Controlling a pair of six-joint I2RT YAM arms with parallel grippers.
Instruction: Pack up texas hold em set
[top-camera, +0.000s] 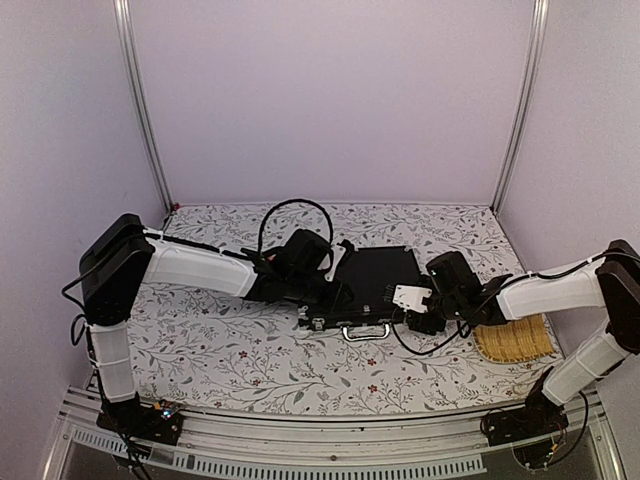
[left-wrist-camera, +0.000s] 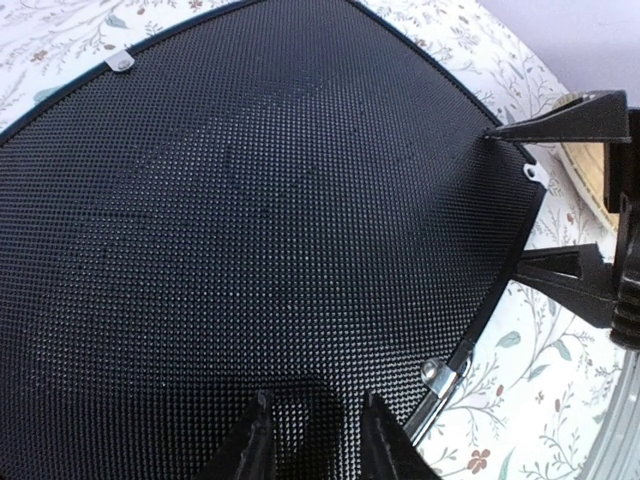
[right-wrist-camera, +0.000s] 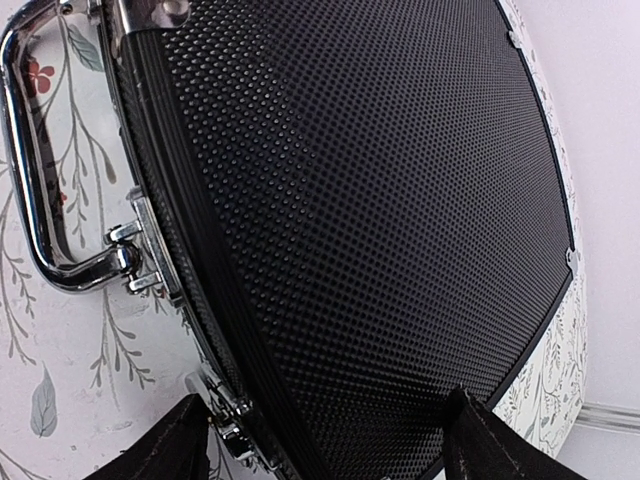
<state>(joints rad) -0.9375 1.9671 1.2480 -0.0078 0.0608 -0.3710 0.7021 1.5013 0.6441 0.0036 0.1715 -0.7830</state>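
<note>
Black briefcase between wide-spread right fingers

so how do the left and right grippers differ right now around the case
The left gripper has its fingers close together, with a narrow gap over the lid of the black briefcase. The right gripper is spread wide, with the case's end running between its fingers. The left gripper is at the case's left side and the right gripper at its right. Both are open and low at the closed case.
</note>
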